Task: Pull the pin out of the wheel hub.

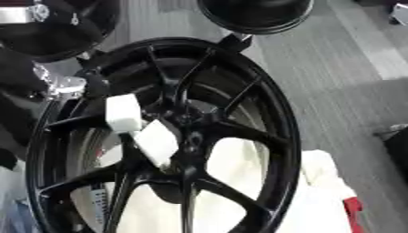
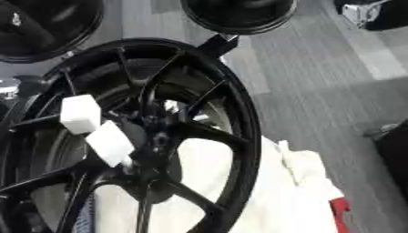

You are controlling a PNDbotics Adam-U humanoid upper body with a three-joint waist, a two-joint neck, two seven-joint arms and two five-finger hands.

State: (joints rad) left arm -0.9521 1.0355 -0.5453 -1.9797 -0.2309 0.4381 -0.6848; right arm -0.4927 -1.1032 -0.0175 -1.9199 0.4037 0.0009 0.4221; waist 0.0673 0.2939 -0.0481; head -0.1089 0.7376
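Pin: not identifiable. The wheel (image 1: pixel 171 132) is lying flat on white cloth (image 1: pixel 318 200). The left hand (image 1: pixel 131 125), with white-capped fingers, is reaching over the spokes just left of the wheel's hub (image 1: pixel 190 123); its grip cannot be determined. The right hand is showing at the top right edge.

no text, brand, number or sign can be read anywhere in either view. the only thing that looks printed is a narrow pale strip (image 1: pixel 99 200) with small dark marks, seen through the spokes of the black wheel (image 1: pixel 283 136) at about 7 o'clock from its centre; the marks are too blurred to make out. the two white blocks (image 1: pixel 124 113) over the spokes, at about 10 o'clock from the centre, are blank.
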